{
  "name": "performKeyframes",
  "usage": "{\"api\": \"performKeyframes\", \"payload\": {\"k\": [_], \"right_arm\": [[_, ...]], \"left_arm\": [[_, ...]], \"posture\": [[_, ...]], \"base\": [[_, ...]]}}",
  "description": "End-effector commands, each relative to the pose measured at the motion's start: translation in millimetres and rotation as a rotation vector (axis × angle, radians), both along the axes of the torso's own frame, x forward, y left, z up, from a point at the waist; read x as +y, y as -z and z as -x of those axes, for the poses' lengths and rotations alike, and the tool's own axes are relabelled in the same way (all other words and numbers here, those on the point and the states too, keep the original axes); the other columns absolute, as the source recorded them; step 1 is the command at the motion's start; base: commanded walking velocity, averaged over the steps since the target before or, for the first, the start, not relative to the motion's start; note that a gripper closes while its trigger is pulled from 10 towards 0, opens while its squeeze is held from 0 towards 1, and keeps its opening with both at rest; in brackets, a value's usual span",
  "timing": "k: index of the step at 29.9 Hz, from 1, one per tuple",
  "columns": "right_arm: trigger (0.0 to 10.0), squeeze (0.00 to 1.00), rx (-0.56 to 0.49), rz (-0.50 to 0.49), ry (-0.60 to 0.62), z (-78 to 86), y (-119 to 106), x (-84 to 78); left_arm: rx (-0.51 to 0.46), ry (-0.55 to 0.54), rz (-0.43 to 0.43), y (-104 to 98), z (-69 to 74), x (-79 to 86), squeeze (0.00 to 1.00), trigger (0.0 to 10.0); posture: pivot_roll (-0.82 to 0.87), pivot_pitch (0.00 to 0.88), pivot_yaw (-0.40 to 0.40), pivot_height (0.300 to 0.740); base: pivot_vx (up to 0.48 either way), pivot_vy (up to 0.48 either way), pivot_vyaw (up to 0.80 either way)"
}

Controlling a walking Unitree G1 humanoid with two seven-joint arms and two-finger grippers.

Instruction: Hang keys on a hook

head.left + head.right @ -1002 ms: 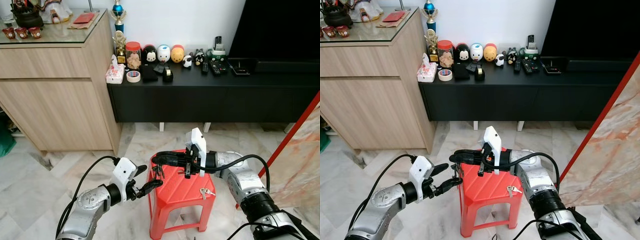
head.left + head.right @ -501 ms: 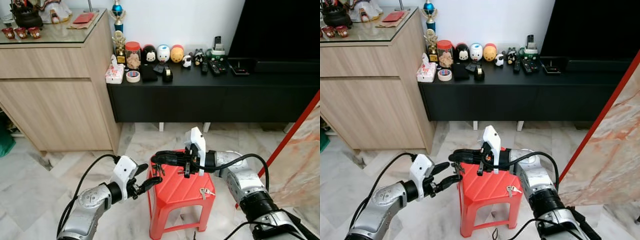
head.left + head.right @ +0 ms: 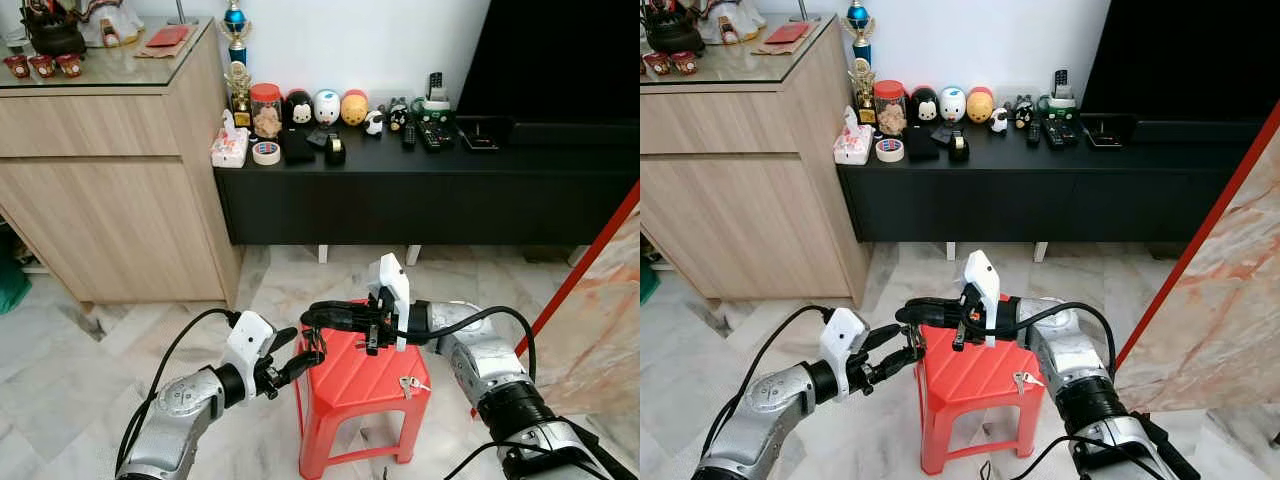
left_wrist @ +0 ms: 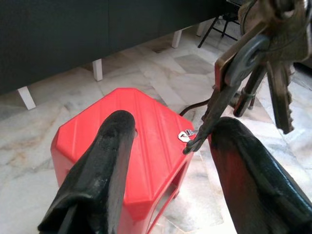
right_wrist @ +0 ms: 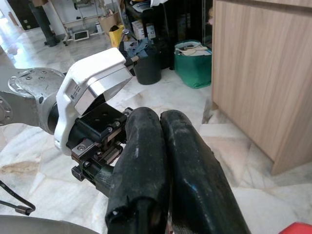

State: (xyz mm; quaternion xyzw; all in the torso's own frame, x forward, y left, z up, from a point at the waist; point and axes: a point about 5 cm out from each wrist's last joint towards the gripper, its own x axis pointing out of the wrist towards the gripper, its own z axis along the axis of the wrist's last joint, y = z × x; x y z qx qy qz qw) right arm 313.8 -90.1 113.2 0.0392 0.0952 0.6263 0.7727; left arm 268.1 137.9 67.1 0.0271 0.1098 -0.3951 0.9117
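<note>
Above the red stool's (image 3: pixel 365 375) far-left corner, the right claw (image 3: pixel 312 318) reaches across, fingers pressed together, a bunch of keys (image 4: pixel 265 53) dangling from them. The left claw (image 3: pixel 300 358), fingers spread, sits just beside that corner with the keys hanging between its tips. A second key (image 3: pixel 408 383) lies on the stool's near-right edge. Marble floor (image 3: pixel 60 370) lies open left of the stool, toward the wooden cabinet (image 3: pixel 110 190). Compared with a second ago, the left claw has stayed where it was.
</note>
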Motion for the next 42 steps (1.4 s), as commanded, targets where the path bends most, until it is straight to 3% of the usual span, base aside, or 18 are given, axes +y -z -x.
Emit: {"api": "performKeyframes", "payload": {"k": [1,24,42], "right_arm": [[10.0,0.0,-0.017,-0.006,-0.006,-2.5,-5,1.2],[10.0,0.0,-0.014,0.019,0.005,-2.7,0,-1.9],[10.0,0.0,0.003,0.158,0.122,-7.4,21,-24.4]], "left_arm": [[-0.011,-0.004,0.008,-2,-3.0,1.6,0.0,0.0],[-0.009,-0.018,0.044,-3,-2.5,1.4,0.0,0.0],[0.003,-0.034,0.037,0,1.1,10.2,0.0,0.0]], "posture": [[0.07,0.0,-0.072,0.74],[0.07,0.0,-0.072,0.74],[0.07,0.0,-0.068,0.74]], "base": [[0.0,0.0,0.0],[0.0,0.0,0.0],[0.0,0.0,0.0]]}}
